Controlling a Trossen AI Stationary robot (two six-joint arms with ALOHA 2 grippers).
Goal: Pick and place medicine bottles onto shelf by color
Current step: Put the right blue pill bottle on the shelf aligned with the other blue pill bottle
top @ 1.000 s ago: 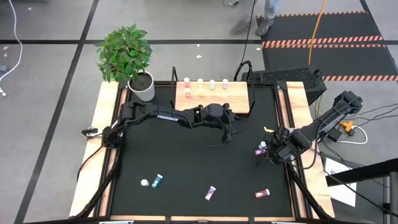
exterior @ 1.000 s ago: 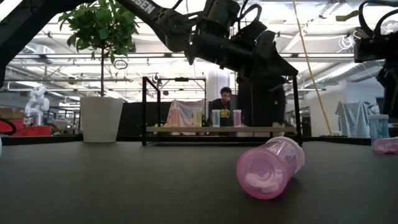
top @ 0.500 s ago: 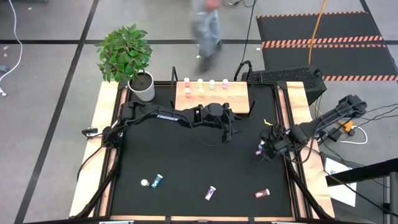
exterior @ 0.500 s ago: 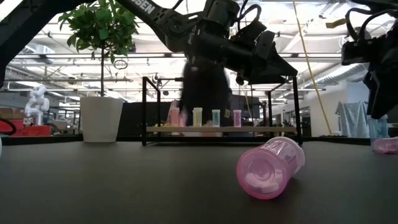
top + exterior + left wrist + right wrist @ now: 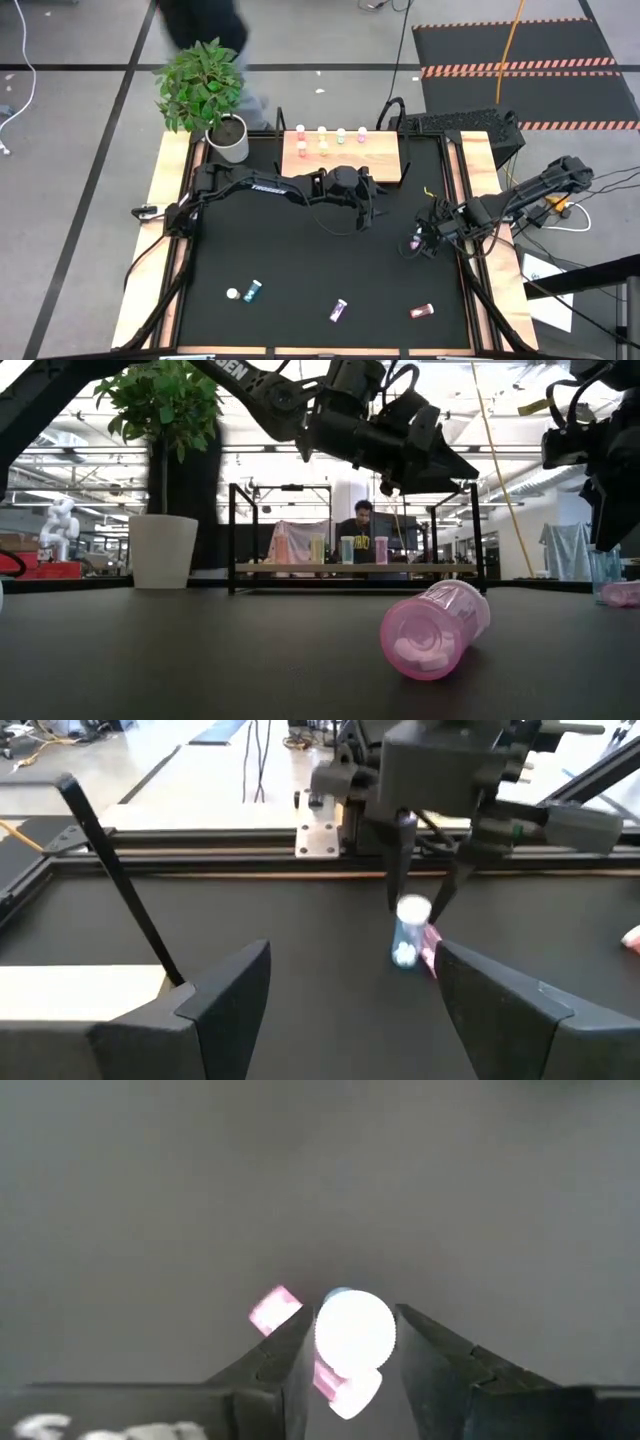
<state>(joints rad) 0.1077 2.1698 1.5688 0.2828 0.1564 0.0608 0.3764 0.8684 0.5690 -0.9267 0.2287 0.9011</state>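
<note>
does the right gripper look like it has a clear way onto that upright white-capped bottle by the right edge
Probably yes. The right gripper sits directly above the upright bottle, a finger on either side. A pink bottle lies close beside it, but nothing comes between the fingers and the cap.

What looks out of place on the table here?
Several medicine bottles lie tipped on the black mat rather than upright on the shelf: a pink one at the front, a purple one, and a teal one.
</note>
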